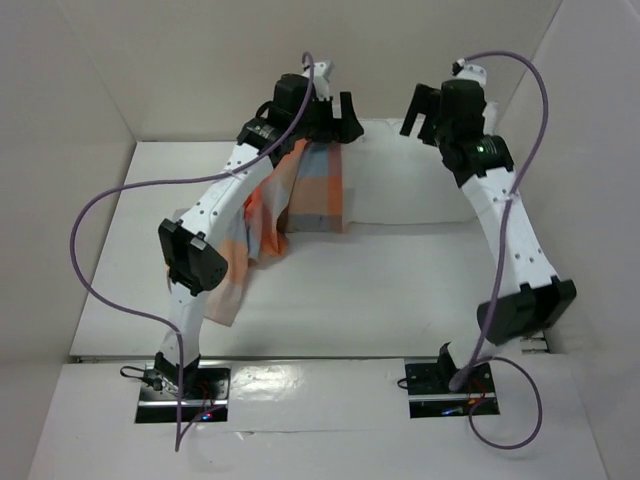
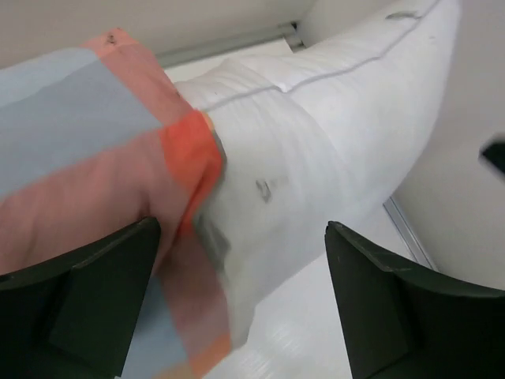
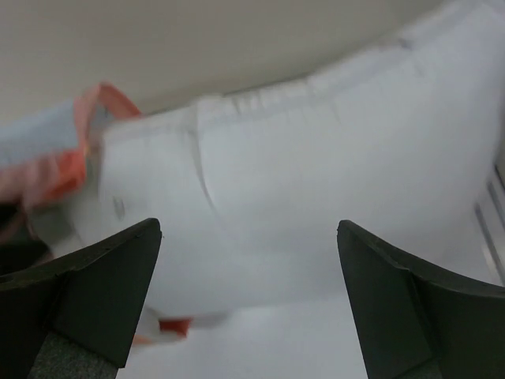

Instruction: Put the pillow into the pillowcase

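Left gripper (image 2: 241,229), spread, is empty near pillowcase (image 2: 79,134) mouth and pillow (image 2: 331,118) end; right gripper (image 3: 248,225), spread, is hovering to feed it.

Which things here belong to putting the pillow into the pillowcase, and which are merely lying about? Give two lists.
Belongs to the job: pillow, pillowcase, left end effector, right end effector.

Not part of it: purple cables, base plates, table.
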Robot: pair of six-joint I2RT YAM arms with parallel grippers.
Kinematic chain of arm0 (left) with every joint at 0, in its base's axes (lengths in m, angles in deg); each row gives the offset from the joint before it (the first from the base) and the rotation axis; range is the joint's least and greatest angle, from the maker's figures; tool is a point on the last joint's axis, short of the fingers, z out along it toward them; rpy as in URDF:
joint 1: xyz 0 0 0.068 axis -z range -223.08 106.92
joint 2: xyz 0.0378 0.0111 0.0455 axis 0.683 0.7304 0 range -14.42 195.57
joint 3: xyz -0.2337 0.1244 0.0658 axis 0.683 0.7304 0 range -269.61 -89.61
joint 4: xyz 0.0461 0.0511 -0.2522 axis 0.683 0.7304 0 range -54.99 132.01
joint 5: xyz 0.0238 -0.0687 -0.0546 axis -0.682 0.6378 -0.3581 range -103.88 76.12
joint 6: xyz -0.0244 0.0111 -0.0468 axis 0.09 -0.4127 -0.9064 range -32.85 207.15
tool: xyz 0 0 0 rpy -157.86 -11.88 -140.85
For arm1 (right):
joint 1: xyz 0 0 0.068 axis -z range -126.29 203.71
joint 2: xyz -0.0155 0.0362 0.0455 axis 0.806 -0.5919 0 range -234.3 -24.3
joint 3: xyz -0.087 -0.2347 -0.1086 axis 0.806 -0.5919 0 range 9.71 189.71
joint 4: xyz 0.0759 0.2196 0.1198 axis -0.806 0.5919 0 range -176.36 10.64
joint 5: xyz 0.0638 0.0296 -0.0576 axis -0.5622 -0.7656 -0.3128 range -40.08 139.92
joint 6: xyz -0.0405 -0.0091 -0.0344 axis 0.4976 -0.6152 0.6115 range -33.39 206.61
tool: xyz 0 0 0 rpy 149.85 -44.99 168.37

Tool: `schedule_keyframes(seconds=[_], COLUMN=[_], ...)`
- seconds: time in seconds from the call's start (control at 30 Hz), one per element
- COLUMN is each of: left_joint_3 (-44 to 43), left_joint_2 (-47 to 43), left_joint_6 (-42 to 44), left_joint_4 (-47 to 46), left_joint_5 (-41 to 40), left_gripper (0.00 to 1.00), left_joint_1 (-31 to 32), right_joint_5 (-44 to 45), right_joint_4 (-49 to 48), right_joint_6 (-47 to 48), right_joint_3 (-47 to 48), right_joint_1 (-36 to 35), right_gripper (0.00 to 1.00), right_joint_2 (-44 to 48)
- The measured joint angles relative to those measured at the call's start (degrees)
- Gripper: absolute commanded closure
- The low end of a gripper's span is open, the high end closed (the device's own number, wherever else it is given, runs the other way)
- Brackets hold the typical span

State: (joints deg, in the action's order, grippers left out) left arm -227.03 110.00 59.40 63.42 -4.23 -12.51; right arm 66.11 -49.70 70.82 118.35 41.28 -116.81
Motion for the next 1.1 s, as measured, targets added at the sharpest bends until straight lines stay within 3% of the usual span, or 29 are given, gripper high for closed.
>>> schedule_keyframes(seconds=[0.2, 0.3, 0.4, 0.57, 0.83, 0.9, 0.93, 0.97, 1.0, 1.1], left_joint_3=[-1.1, -1.9, 3.1, 17.7, 39.6, 43.3, 44.8, 46.5, 47.8, 50.5], left_joint_2=[-6.2, -8.2, -12.4, -21.1, -30.9, -32.2, -32.6, -33.2, -33.7, -34.6], left_joint_6=[3.6, 4.5, 5.2, 5.2, 3.4, 3.0, 2.7, 2.2, 2.0, 1.8], left_joint_4=[-0.4, -1.1, -1.8, -1.1, 1.1, 1.5, 1.6, 1.6, 1.7, 2.2], left_joint_5=[-4.6, -6.4, -7.1, -9.2, -14.2, -15.0, -15.2, -15.5, -15.9, -16.8], left_gripper=[0.00, 0.09, 0.22, 0.19, 0.19, 0.21, 0.21, 0.21, 0.21, 0.21], left_joint_1=[-1.2, -1.2, -1.2, -0.4, 2.4, 2.4, 2.6, 2.7, 2.8, 3.5], right_joint_5=[4.1, 4.4, 4.1, 0.3, -4.1, -4.5, -4.6, -4.7, -4.9, -5.5], right_joint_4=[-4.1, -3.5, -4.2, -4.4, -8.0, -10.0, -11.3, -12.5, -13.7, -14.9], right_joint_6=[-1.0, -1.1, -1.0, -1.1, -1.4, -1.5, -1.8, -2.0, -2.2, -3.0], right_joint_3=[-26.4, -31.0, -30.2, -28.6, -18.4, -16.9, -16.3, -16.0, -16.0, -16.5], right_joint_1=[-2.3, -2.6, -2.1, 0.1, 1.8, 1.9, 1.9, 1.9, 1.9, 1.9], right_gripper=[0.00, 0.00, 0.00, 0.00, 0.00, 0.22, 0.40, 0.61, 0.97, 1.00], right_joint_2=[19.8, 22.5, 17.0, 3.9, -10.7, -13.9, -15.8, -17.4, -19.0, -21.7])
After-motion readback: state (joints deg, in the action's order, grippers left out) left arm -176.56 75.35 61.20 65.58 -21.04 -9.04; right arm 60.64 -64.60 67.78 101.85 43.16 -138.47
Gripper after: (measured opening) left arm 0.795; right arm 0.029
